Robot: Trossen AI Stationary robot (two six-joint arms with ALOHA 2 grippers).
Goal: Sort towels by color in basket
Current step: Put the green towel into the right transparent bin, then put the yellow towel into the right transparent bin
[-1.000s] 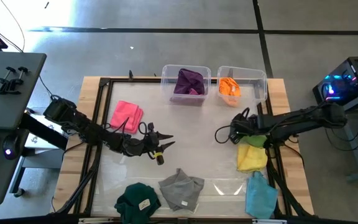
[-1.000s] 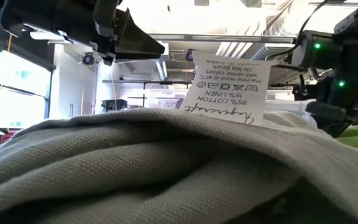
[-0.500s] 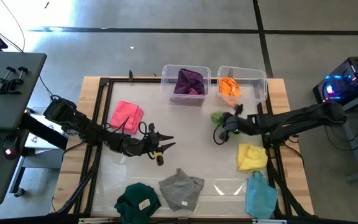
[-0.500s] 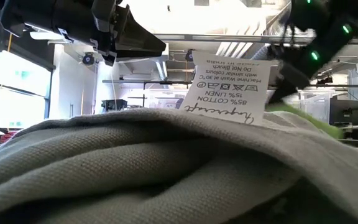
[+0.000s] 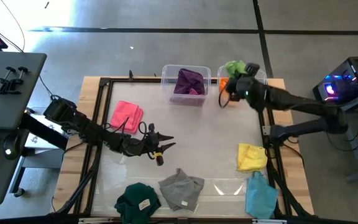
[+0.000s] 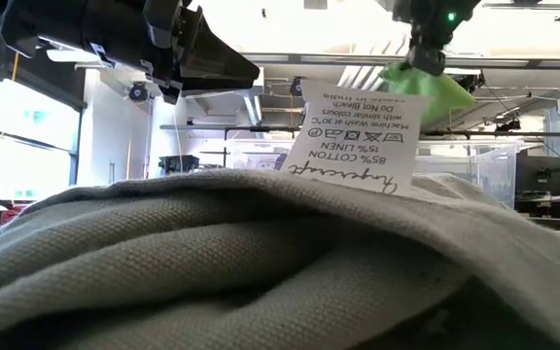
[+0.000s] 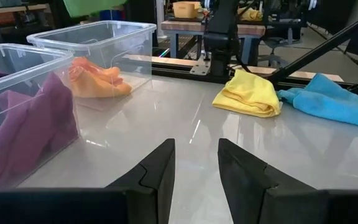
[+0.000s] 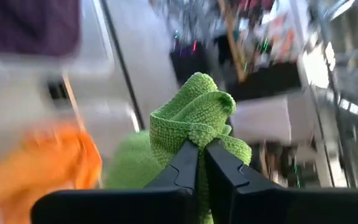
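My right gripper [image 5: 231,84] is shut on the light green towel [image 5: 233,66], high above the right clear bin [image 5: 258,79] that holds the orange towel [image 5: 224,84]. In the low view the green towel [image 6: 426,86] hangs in the air. The purple towel [image 5: 188,81] lies in the left bin. The pink [image 5: 127,116], yellow [image 5: 252,157], light blue [image 5: 261,194], grey [image 5: 182,190] and dark green [image 5: 137,200] towels lie on the table. My left gripper [image 5: 166,142] is open over the table's middle and holds nothing. My right gripper pinches a bunched fold of the light green towel [image 8: 197,127] between its two fingers [image 8: 182,168]; several layers sit in the pinch. The towel is lifted clear of the table, and its rest hangs slack around and below the fingers [image 6: 426,86].
Two clear bins stand side by side at the table's far edge. A black frame [image 5: 104,93] runs around the table top. The grey towel with its white label [image 6: 358,136] fills the low view. Bare table lies between the pink and yellow towels.
My right gripper has risen and swung from beside the yellow towel toward the table's far edge, ending above the orange towel's bin. It has carried the light green towel along, lifted clear of the table. The left arm has kept still.
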